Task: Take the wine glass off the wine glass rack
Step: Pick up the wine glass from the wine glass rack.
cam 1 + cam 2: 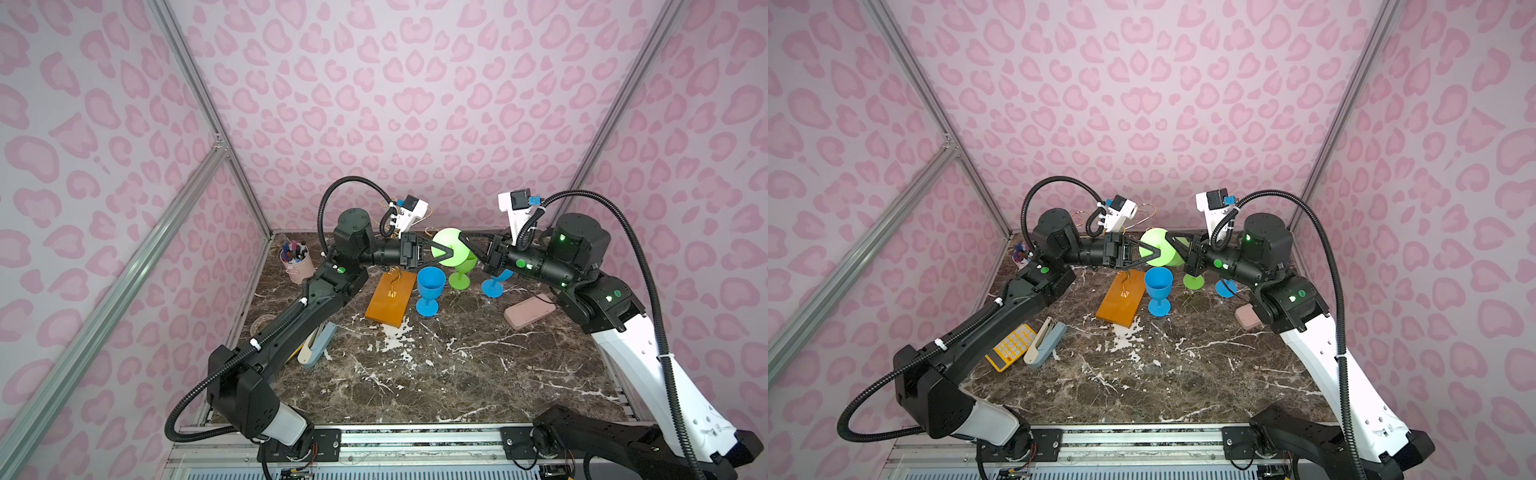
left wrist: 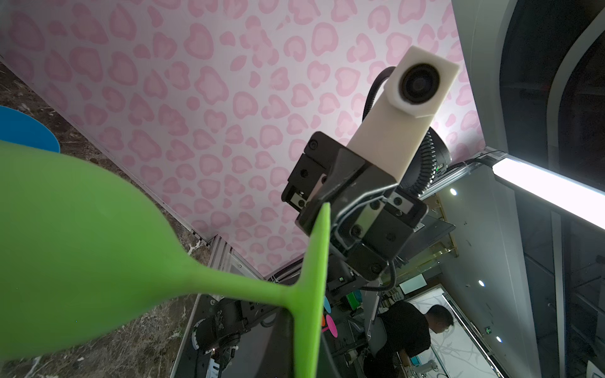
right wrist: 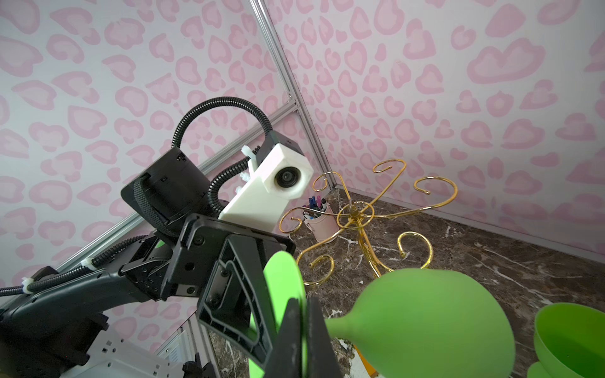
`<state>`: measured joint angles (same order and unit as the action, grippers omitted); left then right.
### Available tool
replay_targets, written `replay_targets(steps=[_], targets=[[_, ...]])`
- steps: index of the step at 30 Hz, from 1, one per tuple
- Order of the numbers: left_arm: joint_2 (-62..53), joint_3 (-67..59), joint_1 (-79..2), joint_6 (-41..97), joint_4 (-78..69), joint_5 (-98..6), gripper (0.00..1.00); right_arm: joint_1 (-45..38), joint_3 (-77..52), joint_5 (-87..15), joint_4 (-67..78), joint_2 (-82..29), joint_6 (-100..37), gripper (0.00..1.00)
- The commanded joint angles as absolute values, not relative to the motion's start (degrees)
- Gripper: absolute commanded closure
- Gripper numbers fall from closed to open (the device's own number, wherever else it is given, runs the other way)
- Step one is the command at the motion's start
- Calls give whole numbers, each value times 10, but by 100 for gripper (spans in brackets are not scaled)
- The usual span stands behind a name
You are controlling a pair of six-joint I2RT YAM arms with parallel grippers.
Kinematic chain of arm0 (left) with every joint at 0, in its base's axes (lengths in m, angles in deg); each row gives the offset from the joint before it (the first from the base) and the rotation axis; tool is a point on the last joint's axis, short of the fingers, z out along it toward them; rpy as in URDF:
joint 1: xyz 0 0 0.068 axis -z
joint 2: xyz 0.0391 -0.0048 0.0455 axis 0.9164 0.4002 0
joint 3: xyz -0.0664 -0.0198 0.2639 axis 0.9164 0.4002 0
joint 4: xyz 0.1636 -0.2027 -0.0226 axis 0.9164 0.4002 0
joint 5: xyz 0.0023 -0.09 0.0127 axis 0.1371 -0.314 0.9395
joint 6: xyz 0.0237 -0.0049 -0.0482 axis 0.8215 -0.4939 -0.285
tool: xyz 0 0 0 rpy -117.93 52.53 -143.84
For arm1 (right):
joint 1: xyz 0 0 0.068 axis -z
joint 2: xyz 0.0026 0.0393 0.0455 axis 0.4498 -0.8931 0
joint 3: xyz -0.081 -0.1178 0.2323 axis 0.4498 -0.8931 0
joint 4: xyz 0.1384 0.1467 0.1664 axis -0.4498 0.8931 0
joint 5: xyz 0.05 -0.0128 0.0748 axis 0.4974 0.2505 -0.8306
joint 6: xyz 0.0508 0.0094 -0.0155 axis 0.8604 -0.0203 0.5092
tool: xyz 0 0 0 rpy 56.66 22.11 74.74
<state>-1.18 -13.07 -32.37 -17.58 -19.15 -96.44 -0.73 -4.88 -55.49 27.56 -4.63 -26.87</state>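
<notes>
A green wine glass (image 1: 444, 246) hangs on its side in the air, level with the top of the wine glass rack and just right of it. Its foot disc (image 3: 283, 281) is clamped from both sides. My left gripper (image 1: 450, 252) is shut on the foot's edge (image 2: 309, 327). My right gripper (image 3: 303, 327) is shut on the opposite edge. The bowl (image 3: 425, 320) points away from the rack. The rack's gold scroll arms (image 3: 355, 212) carry nothing. Its orange wooden base (image 1: 390, 299) lies flat on the marble below my left gripper.
A second green glass (image 1: 459, 279) and a blue glass (image 1: 430, 289) stand right of the base. Another blue glass (image 1: 493, 286) is half hidden under my right arm. A pink pen cup (image 1: 297, 262), a stapler (image 1: 1044, 340), a yellow calculator (image 1: 1011, 347) and a pink case (image 1: 530, 309) lie around.
</notes>
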Motion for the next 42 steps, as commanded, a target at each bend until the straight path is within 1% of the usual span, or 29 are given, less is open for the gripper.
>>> replay_targets(steps=[1, 11, 13, 16, 18, 20, 23, 26, 31, 35, 37, 42], targets=[[-12, -146, -321, -184, -254, -973, 96, 3, -67, -557, 301, -46, -271, 100], [-5, -150, -313, -188, -268, -973, 96, 24, -87, -563, 288, -30, -261, 100], [-4, -154, -313, -190, -272, -974, 96, 32, -94, -565, 285, -24, -259, 98], [-3, -162, -313, -198, -281, -977, 96, 49, -108, -576, 274, -13, -248, 90], [-5, -165, -313, -208, -293, -980, 96, 61, -115, -580, 268, -4, -243, 78], [-8, -167, -313, -216, -304, -981, 96, 70, -119, -580, 268, 3, -242, 69], [-15, -171, -313, -227, -320, -980, 96, 86, -127, -582, 262, 15, -234, 62], [-20, -179, -313, -234, -332, -981, 96, 117, -151, -610, 227, 28, -206, 58], [-22, -205, -313, -250, -354, -981, 96, 192, -237, -707, 76, 42, -99, 56], [-18, -229, -313, -262, -371, -987, 96, 238, -323, -794, -170, 38, 54, 55], [-15, -238, -314, -272, -386, -991, 96, 254, -349, -817, -283, 30, 122, 54], [-12, -252, -316, -287, -401, -998, 96, 269, -377, -831, -469, 10, 216, 48]])
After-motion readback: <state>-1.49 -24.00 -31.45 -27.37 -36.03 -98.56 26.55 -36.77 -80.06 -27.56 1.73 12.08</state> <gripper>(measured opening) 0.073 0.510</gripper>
